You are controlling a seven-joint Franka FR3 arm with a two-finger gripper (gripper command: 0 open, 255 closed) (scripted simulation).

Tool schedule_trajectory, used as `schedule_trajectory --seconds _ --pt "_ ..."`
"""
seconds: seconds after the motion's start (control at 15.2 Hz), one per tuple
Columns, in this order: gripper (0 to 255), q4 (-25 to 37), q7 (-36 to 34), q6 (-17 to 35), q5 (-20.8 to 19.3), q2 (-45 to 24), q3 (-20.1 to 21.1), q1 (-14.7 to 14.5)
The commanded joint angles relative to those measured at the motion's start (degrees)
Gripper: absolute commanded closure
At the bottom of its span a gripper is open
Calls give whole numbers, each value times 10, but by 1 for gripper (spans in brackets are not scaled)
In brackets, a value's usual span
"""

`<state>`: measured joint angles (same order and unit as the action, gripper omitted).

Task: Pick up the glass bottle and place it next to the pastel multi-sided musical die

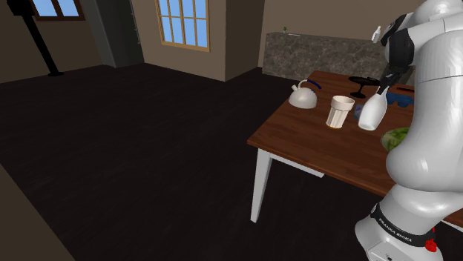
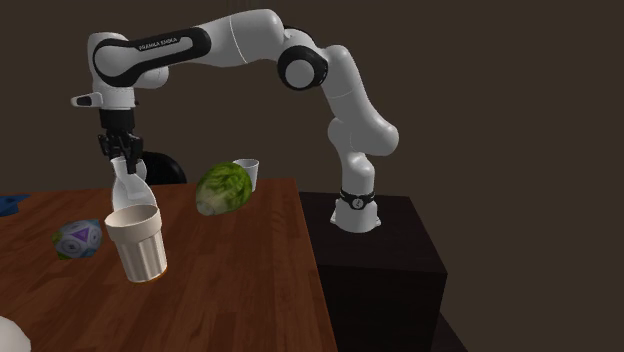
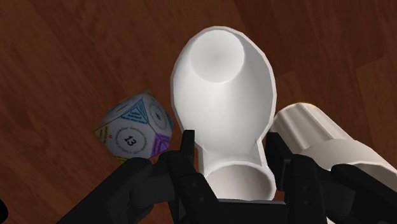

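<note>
Arm (image 2: pixel 240 30) arched over the table (image 2: pixel 250 290) — pincer (image 2: pixel 125 152) points down, clamped on the white bottle (image 2: pixel 128 187).

- Brown wood table (image 1: pixel 297 132), white legs, right under claw (image 2: pixel 123 162).
- Dark floor (image 1: pixel 133 148) spreads well off from claw, past table edge.
- Tan walls (image 1: pixel 245 37) far beyond claw, w/ 2 blue-lit windows (image 1: pixel 182 21).
- Grey speckled counter (image 1: pixel 319 53) behind table, beyond claw; rm dim.
- 2nd ext view: plain dark wall (image 2: pixel 480 60) behind claw.
</note>
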<state>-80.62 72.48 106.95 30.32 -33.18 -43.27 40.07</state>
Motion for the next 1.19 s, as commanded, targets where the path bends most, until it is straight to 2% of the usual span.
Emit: schedule_trajectory --seconds 0.0,0.07,0.4,0.66,1.12 --pt "255 0 0 0 0 0 0 0" --pt "0 0 0 0 0 0 0 0" --pt "0 0 0 0 0 0 0 0" --pt "0 52 -12 -61 -13 15 -9 11" --pt "0 52 -12 -61 -13 15 -9 11"
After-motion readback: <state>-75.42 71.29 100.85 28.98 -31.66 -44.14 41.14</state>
